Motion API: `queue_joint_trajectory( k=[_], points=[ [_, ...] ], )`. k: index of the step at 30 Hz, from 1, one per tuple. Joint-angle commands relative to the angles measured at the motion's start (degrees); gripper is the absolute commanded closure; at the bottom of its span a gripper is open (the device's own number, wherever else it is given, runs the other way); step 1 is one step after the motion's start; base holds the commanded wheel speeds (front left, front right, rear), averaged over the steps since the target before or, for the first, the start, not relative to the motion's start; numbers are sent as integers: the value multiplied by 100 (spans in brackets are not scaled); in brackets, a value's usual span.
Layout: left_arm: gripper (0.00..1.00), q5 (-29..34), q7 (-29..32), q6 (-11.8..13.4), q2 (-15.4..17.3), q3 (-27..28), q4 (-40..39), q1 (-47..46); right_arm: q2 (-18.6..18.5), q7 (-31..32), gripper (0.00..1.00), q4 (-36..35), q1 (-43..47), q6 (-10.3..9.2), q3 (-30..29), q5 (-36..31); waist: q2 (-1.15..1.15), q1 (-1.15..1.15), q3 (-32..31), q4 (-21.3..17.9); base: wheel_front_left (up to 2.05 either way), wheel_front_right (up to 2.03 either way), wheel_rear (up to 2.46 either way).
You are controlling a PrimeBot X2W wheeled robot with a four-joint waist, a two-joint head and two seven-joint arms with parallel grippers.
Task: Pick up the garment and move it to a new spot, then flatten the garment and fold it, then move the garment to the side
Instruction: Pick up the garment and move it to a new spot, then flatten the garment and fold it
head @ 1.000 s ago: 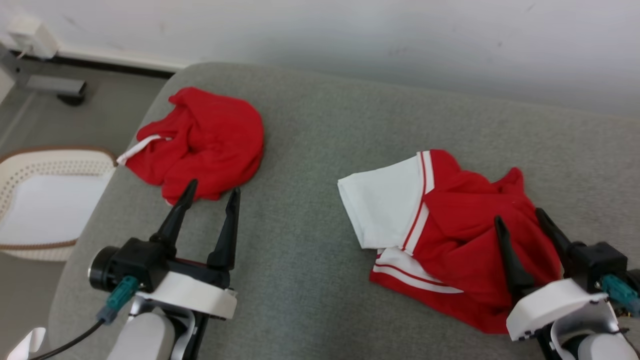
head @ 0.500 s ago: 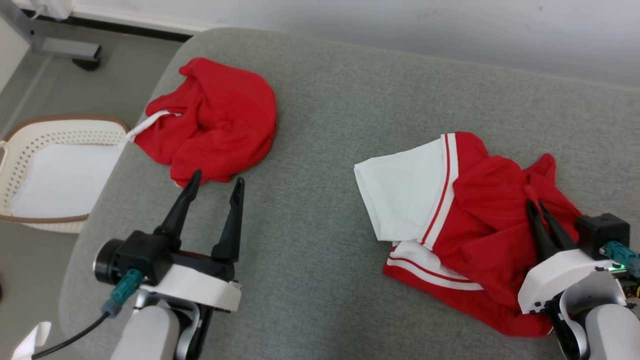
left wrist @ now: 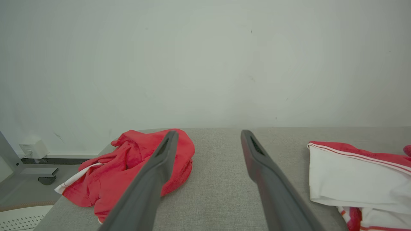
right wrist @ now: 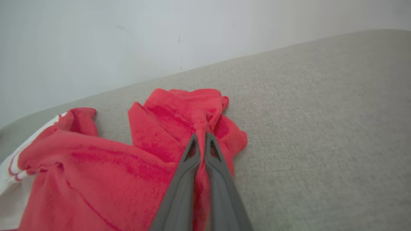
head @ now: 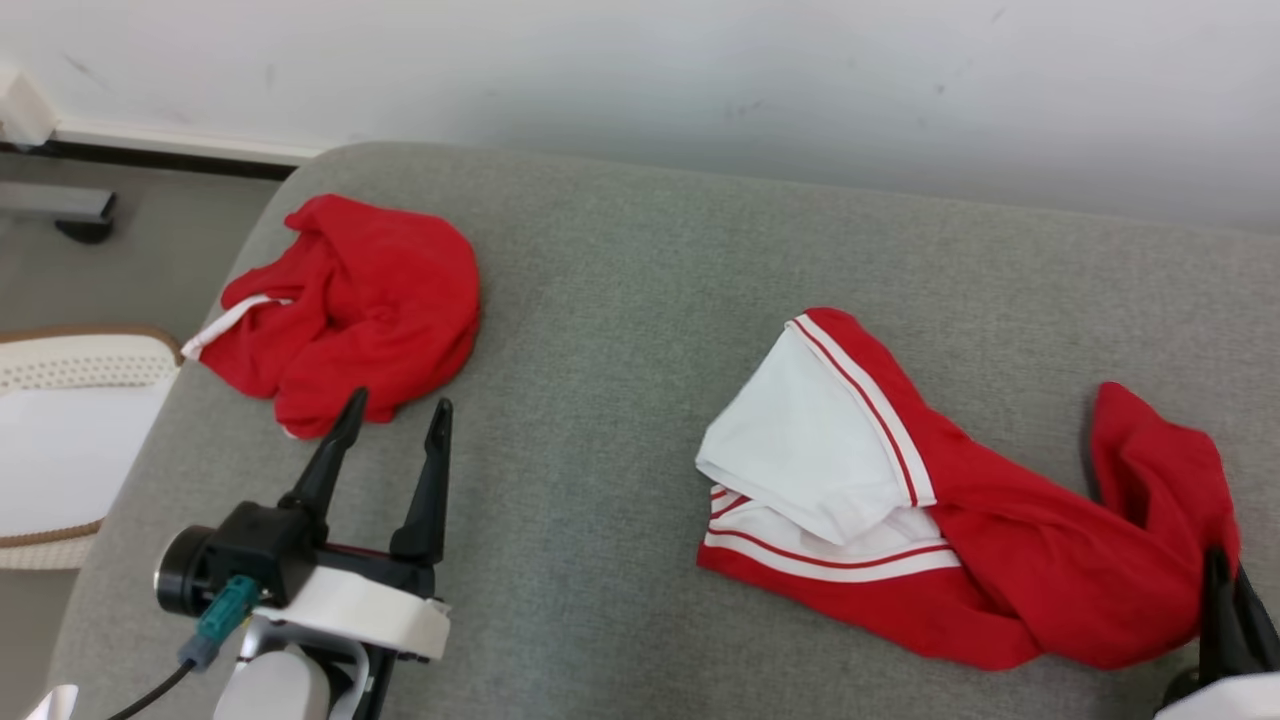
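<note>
Since a second ago my right gripper (right wrist: 199, 136) has gone from spread to pressed together, and it now pinches a ridge of red cloth at the right end of the garment (head: 1000, 570). With that, the garment has changed from a bunched heap into a long shape stretched left to right across the right half of the grey cushion (head: 620, 300). Its red end is drawn up into a fold at the fingers, and its white, red-striped panel lies doubled over at the left end. My left gripper (head: 398, 402) hangs as before, fingers spread and holding nothing, close by the near edge of a second red garment (head: 350, 300) crumpled at the far left of the cushion. Left of the cushion sits a pale perforated basket (head: 60, 360) on the floor. A white wall (head: 700, 80) runs along the far side.
</note>
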Motion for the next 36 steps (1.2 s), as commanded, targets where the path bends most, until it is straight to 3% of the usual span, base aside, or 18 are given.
queue_joint_trajectory(
  k=[1,2,6,11,17,23,36],
  points=[
    [0,67,-3,-11,38,29,13,84,3,-119,55,122,129,-12,-45,155,0,0,-92,-92,0,0,0],
    [0,67,-3,-10,38,41,15,109,6,-210,0,243,206,-12,-54,283,0,0,-109,-113,0,0,0],
    [0,56,-3,21,33,107,28,214,-1,-590,0,553,388,-12,-10,222,0,0,-210,-209,0,0,0],
    [0,40,-3,49,50,171,56,383,-2,-814,0,155,437,-12,70,-228,0,0,-351,-272,0,0,0],
    [0,33,-3,78,88,215,77,518,2,-279,0,-977,428,-12,403,-1055,0,0,-488,-279,0,0,0],
    [0,54,-3,94,100,190,95,568,-3,305,0,-1784,624,-12,713,-1192,0,0,-567,-208,0,0,0],
    [0,56,-3,95,166,161,51,512,0,510,0,-2119,760,-12,709,-990,0,0,-482,-239,0,0,0]
  ],
)
